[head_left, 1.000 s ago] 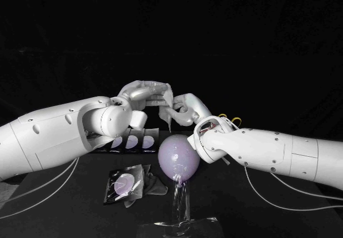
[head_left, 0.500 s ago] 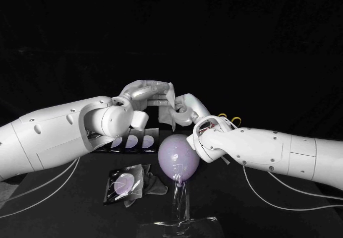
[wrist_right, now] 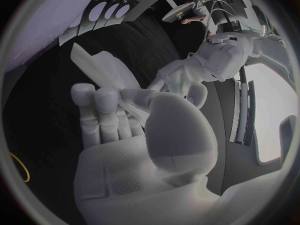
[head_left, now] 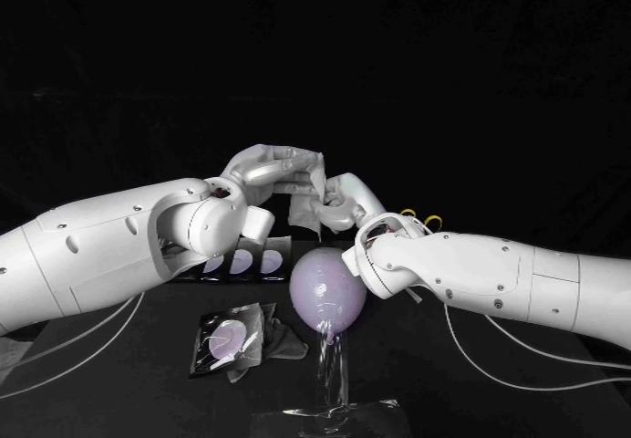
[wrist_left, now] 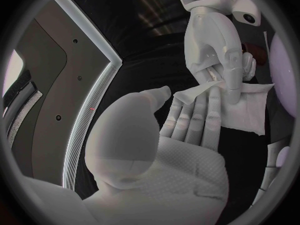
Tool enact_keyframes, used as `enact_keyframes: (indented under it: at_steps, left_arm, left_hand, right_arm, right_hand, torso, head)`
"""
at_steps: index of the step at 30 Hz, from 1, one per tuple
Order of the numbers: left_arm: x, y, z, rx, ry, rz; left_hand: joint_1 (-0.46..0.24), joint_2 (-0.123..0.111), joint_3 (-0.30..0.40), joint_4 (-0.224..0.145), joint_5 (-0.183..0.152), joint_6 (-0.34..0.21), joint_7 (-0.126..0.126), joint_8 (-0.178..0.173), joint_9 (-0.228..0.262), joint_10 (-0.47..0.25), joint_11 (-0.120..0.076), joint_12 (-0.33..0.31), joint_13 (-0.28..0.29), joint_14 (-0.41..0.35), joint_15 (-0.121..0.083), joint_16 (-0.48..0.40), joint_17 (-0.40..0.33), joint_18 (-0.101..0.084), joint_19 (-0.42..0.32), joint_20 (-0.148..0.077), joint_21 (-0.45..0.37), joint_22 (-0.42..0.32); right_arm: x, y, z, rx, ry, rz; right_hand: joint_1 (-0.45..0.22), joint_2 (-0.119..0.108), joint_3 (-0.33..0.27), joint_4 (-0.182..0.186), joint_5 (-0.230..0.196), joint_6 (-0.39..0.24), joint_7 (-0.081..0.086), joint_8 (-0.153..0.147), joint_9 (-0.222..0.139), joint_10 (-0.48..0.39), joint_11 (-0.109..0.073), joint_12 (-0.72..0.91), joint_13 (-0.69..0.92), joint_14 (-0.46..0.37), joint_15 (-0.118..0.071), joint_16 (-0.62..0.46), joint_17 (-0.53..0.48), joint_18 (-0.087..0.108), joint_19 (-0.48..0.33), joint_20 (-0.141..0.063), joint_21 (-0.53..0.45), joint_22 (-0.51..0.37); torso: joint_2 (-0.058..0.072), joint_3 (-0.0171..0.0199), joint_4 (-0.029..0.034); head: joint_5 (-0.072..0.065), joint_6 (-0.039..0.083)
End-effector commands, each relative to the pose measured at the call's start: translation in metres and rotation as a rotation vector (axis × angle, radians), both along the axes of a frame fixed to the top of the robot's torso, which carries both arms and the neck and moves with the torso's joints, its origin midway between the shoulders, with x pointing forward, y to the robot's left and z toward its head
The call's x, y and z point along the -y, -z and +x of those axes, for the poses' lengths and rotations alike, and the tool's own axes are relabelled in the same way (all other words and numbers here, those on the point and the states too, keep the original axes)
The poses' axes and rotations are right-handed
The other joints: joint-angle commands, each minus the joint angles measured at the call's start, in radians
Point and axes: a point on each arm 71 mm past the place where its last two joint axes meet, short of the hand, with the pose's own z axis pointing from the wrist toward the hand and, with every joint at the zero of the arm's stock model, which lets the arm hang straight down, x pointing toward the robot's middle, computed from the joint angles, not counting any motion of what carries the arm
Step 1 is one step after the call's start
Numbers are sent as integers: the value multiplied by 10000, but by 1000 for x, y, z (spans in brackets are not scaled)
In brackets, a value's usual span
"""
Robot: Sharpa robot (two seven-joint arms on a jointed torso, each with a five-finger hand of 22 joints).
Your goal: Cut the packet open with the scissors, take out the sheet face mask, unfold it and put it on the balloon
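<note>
Judging by how things lay, the unfolding step was in hand. The sheet face mask [head_left: 310, 199] was held up in the air between both hands, just above the top of the balloon [head_left: 326, 287], and no contact with it could be made out. The left hand [head_left: 270, 172] was part open, with the mask lying over its outstretched fingertips and the thumb apart from them. The right hand [head_left: 345, 203] was pinched onto the other side, fingers curled in around the sheet. So neither was free, one sheet was shared by both.

Handling-wise, the mask would be expected to be wet, floppy and clingy, with pretty much zero stiffness, and easily torn around the cut-outs. It looked only partly opened, with layers probably stuck together. It'd be best taken by the outer edges, one per hand, and eased apart sideways rather than yanked. The balloon was perched on a clear stand [head_left: 332, 383], so it was probably light and easily knocked. The sheet should be draped on, not pressed.

The opened packet [head_left: 234, 339] lay on the surface [head_left: 131, 392] on the left arm's side of the stand. Spare packets [head_left: 244, 262] were lined up behind.
</note>
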Motion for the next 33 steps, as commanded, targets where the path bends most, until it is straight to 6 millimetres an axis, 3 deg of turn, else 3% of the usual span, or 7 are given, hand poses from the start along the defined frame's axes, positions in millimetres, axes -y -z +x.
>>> enact_keyframes:
  at_steps: [1,8,13,20,28,30,33]
  left_arm:
    - [3,-5,1,768,246,198]
    - [0,-4,9,875,76,443]
    - [-3,-3,15,858,-65,544]
    - [-5,-3,18,846,-115,582]
    - [-12,-3,23,953,-289,618]
    - [-17,-3,27,1082,-434,661]
    - [-25,-3,30,1218,-616,683]
  left_hand:
    - [-41,-70,-42,-6,48,58,745,-55,-14,-74,11,-1,13,-61,15,14,-18,174,-76,3,-72,4]
    - [-39,-105,-104,16,46,154,750,-77,-44,-46,4,20,21,-51,6,45,-28,158,-131,3,-103,10]
    - [-55,-144,-171,52,46,241,745,-92,-69,4,-4,42,29,-24,-2,75,-33,158,-142,2,-108,19]
    - [-26,-143,-210,75,47,344,719,-108,-98,87,-30,68,35,36,-26,121,-32,167,-132,-1,-101,31]
    - [23,-135,-240,89,47,440,688,-131,-131,183,-62,91,39,112,-56,175,-29,182,-110,-2,-87,41]
    - [59,-136,-254,91,47,488,667,-146,-150,252,-83,111,42,149,-72,202,-28,185,-110,-1,-86,43]
    - [99,-141,-275,98,47,545,640,-168,-177,347,-113,142,46,212,-101,249,-22,184,-117,1,-89,43]
  right_arm:
    - [-5,2,-2,-599,-984,635]
    - [-2,6,-5,-1495,-1774,1487]
    - [1,8,-7,-2086,-2180,2120]
    - [7,9,-7,-2459,-2479,2423]
    - [13,10,-8,-2850,-2890,2717]
    - [17,11,-9,-3032,-2967,2940]
    - [21,12,-9,-3309,-3014,3206]
  right_hand:
    - [-11,271,319,-129,-405,142,-25,73,20,292,-112,-97,15,-150,-59,-116,-127,133,-193,17,48,181]
    - [-334,477,584,-438,-1145,261,11,80,37,519,-79,-392,3,-1538,16,-1176,-1137,376,-1822,91,-1347,8]
    - [-555,770,556,-500,-1727,223,134,56,79,548,104,-629,-15,-3478,435,-3543,-2499,278,-3683,412,-2730,-674]
    - [-600,1061,229,-618,-1753,102,210,48,170,361,246,-629,-25,-3666,801,-5739,-3839,162,-4768,736,-3900,-1472]
    - [-690,1194,254,-612,-1769,-15,202,50,249,120,305,-652,-41,-3563,1039,-6837,-4463,44,-6009,1059,-5355,-2499]
    - [-714,1248,234,-619,-1763,-64,235,73,303,-24,354,-635,-36,-3510,1105,-7187,-4668,164,-6260,1263,-5910,-2994]
    - [-715,1252,187,-648,-1761,-72,245,90,328,-120,371,-653,-44,-3504,1107,-7320,-4743,256,-6138,1349,-5977,-3110]
  torso:
    - [1,-1,-1]
    - [1,0,5]
    - [-2,-2,11]
    - [4,-6,7]
    - [9,-8,20]
    - [5,-8,13]
    - [5,-10,15]
  head:
    - [-4,10]
    - [15,28]
    - [1,27]
    - [14,45]
    - [34,13]
    - [43,-2]
    - [56,-20]
